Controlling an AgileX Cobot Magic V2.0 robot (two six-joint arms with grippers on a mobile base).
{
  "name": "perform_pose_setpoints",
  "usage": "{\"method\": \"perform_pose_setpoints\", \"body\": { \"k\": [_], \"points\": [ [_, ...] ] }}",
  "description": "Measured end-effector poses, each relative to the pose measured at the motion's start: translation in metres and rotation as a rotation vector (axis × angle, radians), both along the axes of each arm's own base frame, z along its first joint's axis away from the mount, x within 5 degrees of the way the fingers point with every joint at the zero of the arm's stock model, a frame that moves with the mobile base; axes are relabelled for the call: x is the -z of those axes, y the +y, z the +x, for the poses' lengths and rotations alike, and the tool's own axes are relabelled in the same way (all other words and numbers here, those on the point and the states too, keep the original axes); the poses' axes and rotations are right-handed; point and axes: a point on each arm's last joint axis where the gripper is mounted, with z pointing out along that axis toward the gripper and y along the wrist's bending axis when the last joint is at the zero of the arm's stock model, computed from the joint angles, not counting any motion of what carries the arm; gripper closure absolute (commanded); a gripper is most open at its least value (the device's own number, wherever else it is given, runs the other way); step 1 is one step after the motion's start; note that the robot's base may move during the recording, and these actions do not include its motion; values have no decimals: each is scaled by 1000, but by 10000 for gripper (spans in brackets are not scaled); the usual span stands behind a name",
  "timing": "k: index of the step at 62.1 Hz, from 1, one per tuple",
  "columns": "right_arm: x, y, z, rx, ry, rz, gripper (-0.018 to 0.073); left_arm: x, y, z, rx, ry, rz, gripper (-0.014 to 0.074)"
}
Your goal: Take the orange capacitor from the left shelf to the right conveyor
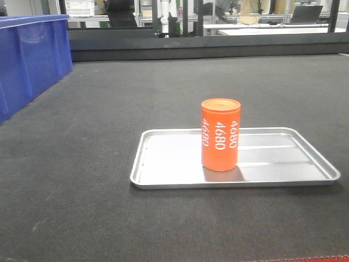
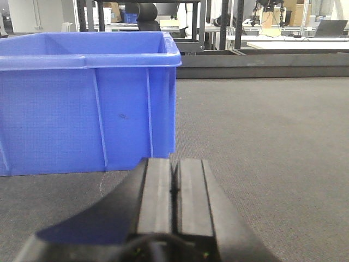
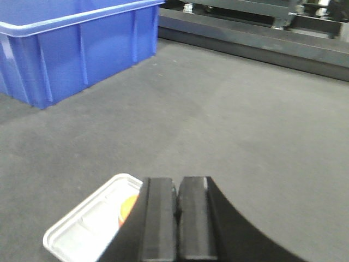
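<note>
The orange capacitor (image 1: 220,135) stands upright with white "4680" down its side, on a small flat silver tray (image 1: 163,164) that rests on the dark grey belt of the right conveyor (image 1: 98,120). No gripper appears in the front view. My left gripper (image 2: 175,162) is shut and empty, low over the belt and facing a blue bin (image 2: 82,103). My right gripper (image 3: 177,183) is also shut and empty. It hovers on the near side of the tray (image 3: 82,229), and its left finger hides all but a sliver of the capacitor (image 3: 127,210). The left shelf is out of view.
A large blue plastic bin (image 1: 27,54) sits on the belt at the far left. The conveyor's black rail (image 1: 207,50) runs along the back edge, with workshop racks and tables behind it.
</note>
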Motion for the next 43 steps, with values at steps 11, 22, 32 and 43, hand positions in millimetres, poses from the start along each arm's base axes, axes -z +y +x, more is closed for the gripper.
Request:
{"method": "perform_pose_setpoints", "body": {
  "k": [11, 22, 32, 43],
  "points": [
    [-4, -10, -15, 16, -1, -1, 501, 0, 0, 0, 0, 0, 0, 701],
    [-3, -11, -15, 19, 12, -9, 501, 0, 0, 0, 0, 0, 0, 701],
    [-9, -20, -24, 52, -36, 16, 501, 0, 0, 0, 0, 0, 0, 701],
    [-31, -51, -53, 235, -246, 113, 501, 0, 0, 0, 0, 0, 0, 701]
  ]
}}
